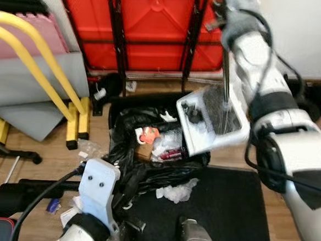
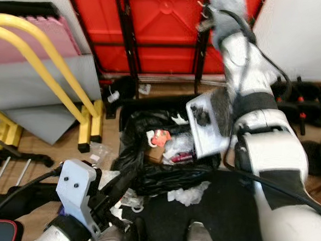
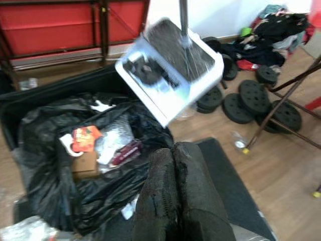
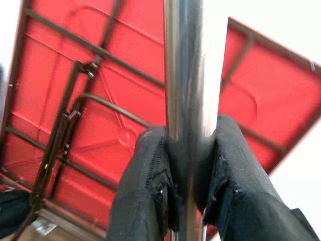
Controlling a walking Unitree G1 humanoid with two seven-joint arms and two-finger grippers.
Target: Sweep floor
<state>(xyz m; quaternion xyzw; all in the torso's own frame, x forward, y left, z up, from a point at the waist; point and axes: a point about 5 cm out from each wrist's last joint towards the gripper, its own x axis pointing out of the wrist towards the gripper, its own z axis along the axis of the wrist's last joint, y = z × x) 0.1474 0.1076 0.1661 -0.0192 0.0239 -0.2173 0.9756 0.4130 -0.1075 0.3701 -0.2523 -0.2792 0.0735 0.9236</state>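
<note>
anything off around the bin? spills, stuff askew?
Yes. A crumpled white wrapper lies on the black mat just outside the trash bin, plus scraps on the wood floor beside it. The dustpan hangs tilted over the bin, debris still inside.

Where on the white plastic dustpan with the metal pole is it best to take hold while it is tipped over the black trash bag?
Grip the silver metal pole, well above the white plastic dustpan, from the side. The pole is thin and round, so two fingers close around it, as the right pincer shows.
</note>
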